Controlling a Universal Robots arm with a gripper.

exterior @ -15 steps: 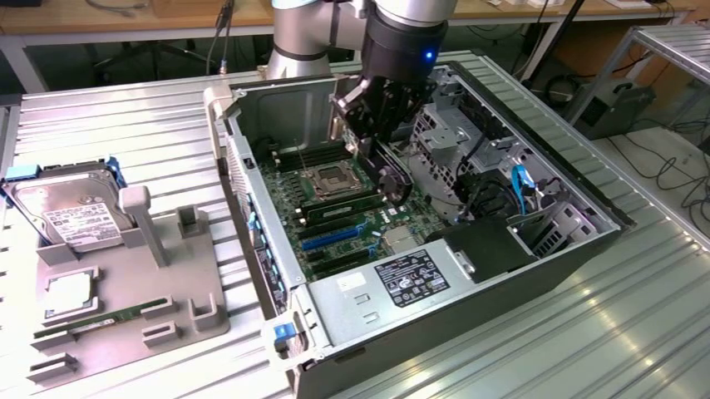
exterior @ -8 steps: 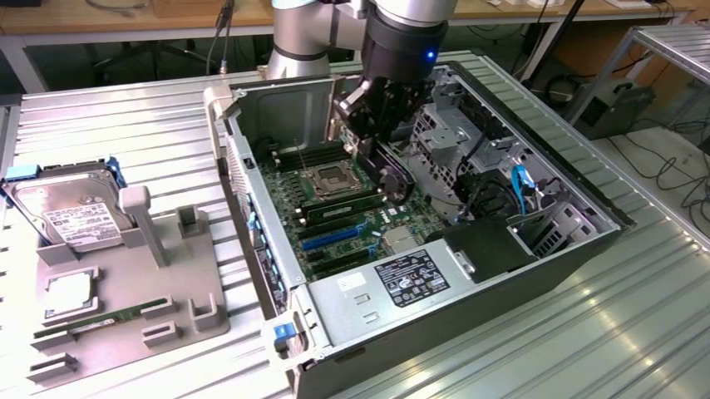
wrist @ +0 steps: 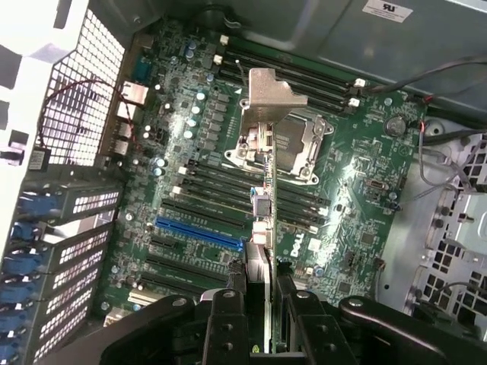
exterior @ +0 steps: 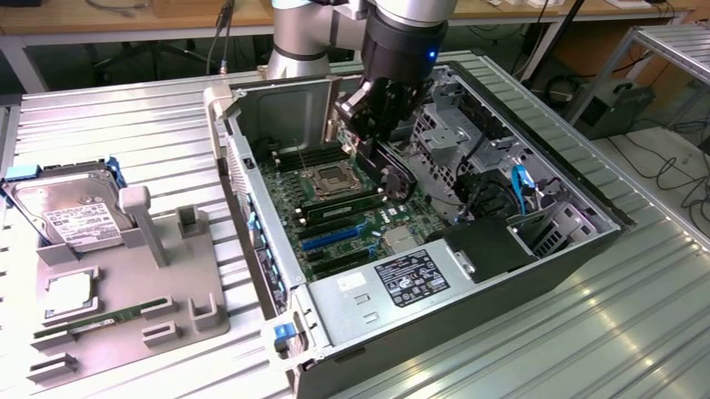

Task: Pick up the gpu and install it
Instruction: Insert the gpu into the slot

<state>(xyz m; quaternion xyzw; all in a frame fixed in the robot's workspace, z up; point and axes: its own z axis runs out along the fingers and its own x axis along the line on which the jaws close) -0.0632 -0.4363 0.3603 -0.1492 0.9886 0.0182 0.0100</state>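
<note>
Two fingers of the gripper are clamped on the upper edge of the gpu, which hangs on edge, apparently so that its connector edge faces the motherboard below. In the exterior view this assembly sits at upper centre of the frame, inside the open case, with the silver bracket upright on the exterior view's left of the gripper. The card is clear of the board, over the processor socket area and apart from the blue slot, so it is judged not yet seated.
</note>
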